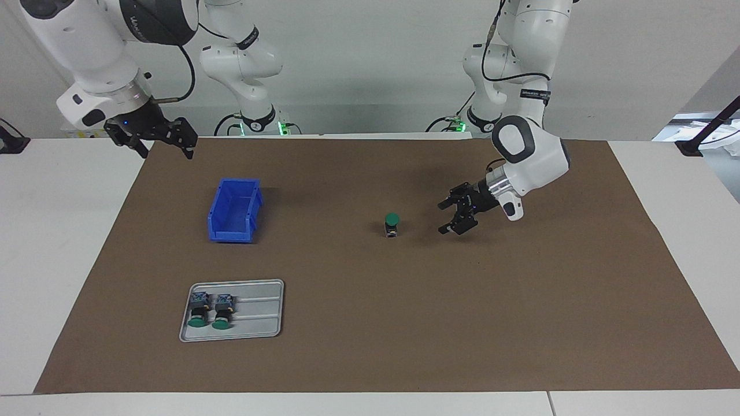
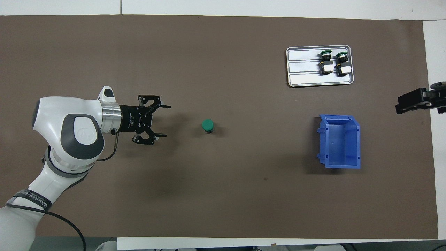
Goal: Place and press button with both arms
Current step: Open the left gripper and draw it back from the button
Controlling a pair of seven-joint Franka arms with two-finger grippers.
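A button (image 1: 392, 225) with a green cap stands upright on the brown mat near the table's middle; it also shows in the overhead view (image 2: 208, 125). My left gripper (image 1: 442, 218) is open, is tilted and low over the mat, and points at the button from the left arm's end, a short gap away; the overhead view shows it too (image 2: 166, 121). My right gripper (image 1: 166, 151) is open and empty. It waits raised over the mat's edge at the right arm's end, and only part of it shows in the overhead view (image 2: 414, 103).
A grey tray (image 1: 272, 332) (image 2: 303, 82) holds two more buttons (image 1: 210, 311) (image 2: 333, 62) lying on their sides. A blue bin (image 1: 231, 234) (image 2: 322, 139) stands nearer to the robots than the tray. Both are toward the right arm's end.
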